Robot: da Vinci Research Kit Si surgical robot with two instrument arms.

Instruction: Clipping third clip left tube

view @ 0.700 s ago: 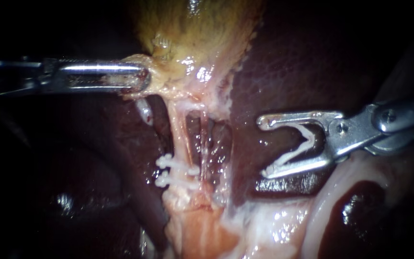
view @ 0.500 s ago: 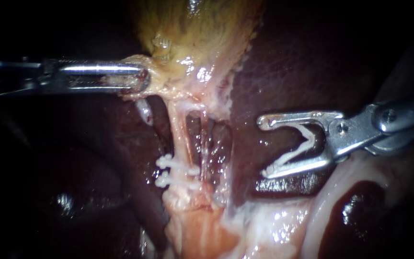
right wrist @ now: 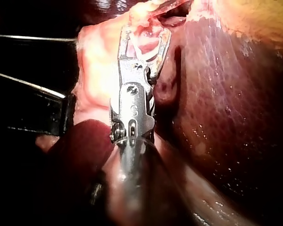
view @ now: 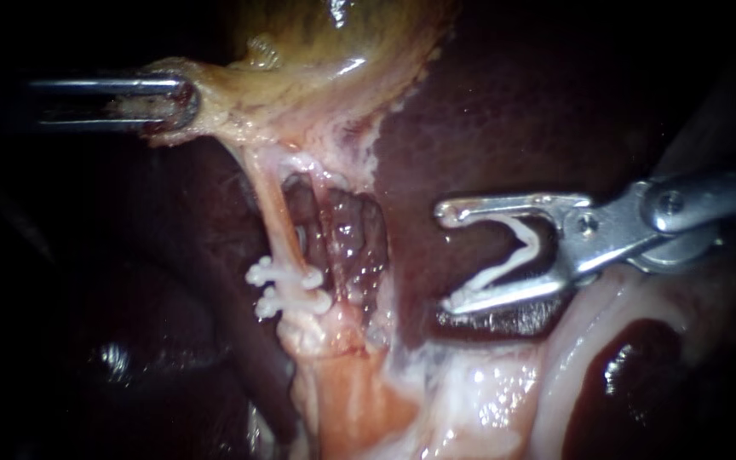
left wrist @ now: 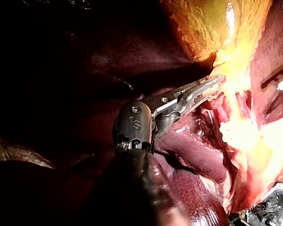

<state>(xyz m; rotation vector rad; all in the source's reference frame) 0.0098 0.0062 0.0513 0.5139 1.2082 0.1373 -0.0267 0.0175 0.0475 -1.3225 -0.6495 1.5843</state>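
My left instrument [view: 174, 104] comes in from the left, its jaws shut on the pale tissue at the gallbladder [view: 325, 43] neck and holding it taut. From there the left tube [view: 273, 213] slants down to two white clips [view: 287, 290] across its lower part. My right instrument [view: 443, 257] stands over the liver [view: 513, 111], to the right of the tubes and apart from them. Its jaws are wide and hold an open white clip [view: 517, 251] between them. In the left wrist view the left instrument [left wrist: 212, 84] grips yellow tissue. The right wrist view shows the right instrument [right wrist: 146, 32] carrying the clip.
A second thinner tube [view: 327, 226] runs just right of the left tube, with a dark window between them. Pale fatty tissue [view: 470, 392] lies below, and dark liver surrounds the field on both sides.
My left instrument has pulled the gallbladder neck left and upward, so the left tube is stretched and slants more. The right instrument has moved a little to the left, toward the tubes.
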